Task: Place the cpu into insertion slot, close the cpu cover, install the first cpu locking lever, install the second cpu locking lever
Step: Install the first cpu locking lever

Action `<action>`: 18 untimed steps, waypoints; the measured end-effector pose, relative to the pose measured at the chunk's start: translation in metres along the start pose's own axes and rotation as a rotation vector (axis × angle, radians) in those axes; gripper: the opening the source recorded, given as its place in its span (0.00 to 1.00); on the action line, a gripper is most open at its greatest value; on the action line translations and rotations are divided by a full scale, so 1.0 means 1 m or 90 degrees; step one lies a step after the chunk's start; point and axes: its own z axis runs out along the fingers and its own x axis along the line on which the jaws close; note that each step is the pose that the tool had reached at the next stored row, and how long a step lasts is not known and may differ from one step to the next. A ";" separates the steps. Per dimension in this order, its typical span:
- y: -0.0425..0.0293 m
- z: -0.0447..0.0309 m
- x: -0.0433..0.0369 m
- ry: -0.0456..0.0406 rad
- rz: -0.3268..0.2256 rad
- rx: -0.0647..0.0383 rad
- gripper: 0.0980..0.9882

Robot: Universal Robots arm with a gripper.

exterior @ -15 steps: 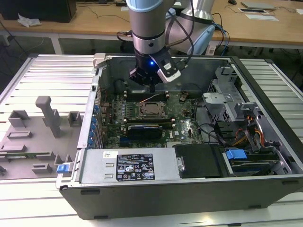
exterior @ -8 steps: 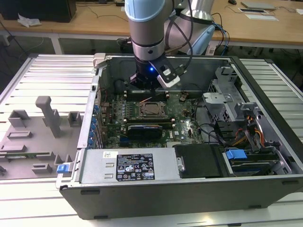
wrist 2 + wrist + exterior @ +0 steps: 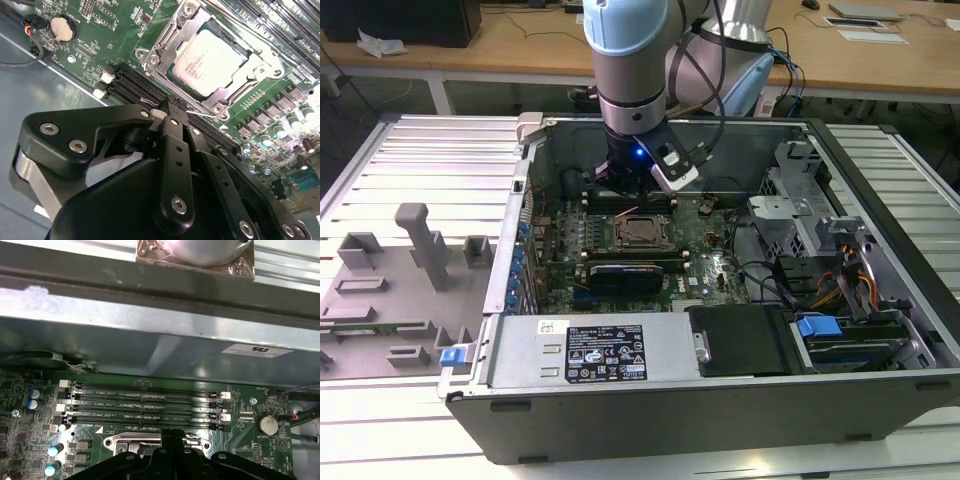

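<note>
The cpu, a pale silvery square chip, lies in the insertion slot on the green motherboard. The cpu cover, a silvery frame, lies flat around the chip's top. A thin metal lever rod runs along one side of the socket. My gripper is shut with its black fingers pressed together and nothing between them. Its tip hangs just beside the socket, over the long black memory slots. In the exterior view the gripper is inside the open computer case, just behind the socket.
The case's metal wall rises close behind the memory slots. A black expansion card lies in front of the socket. A coin battery, cables and drive cages are on the exterior view's right. A grey fixture tray is outside the case.
</note>
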 end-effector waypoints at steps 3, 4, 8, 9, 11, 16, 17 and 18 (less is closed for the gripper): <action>0.0033 0.0016 -0.0001 0.0003 0.000 0.004 0.01; 0.0043 0.0021 -0.0002 0.0004 -0.001 0.005 0.01; 0.0078 0.0041 -0.0009 0.0007 0.001 0.012 0.01; 0.0082 0.0044 -0.0011 0.0007 0.001 0.014 0.01; 0.0091 0.0053 -0.0015 0.0008 0.001 0.018 0.01; 0.0109 0.0078 -0.0036 0.0013 0.002 0.029 0.01; 0.0109 0.0078 -0.0036 0.0013 0.002 0.029 0.01; 0.0109 0.0078 -0.0036 0.0013 0.002 0.029 0.01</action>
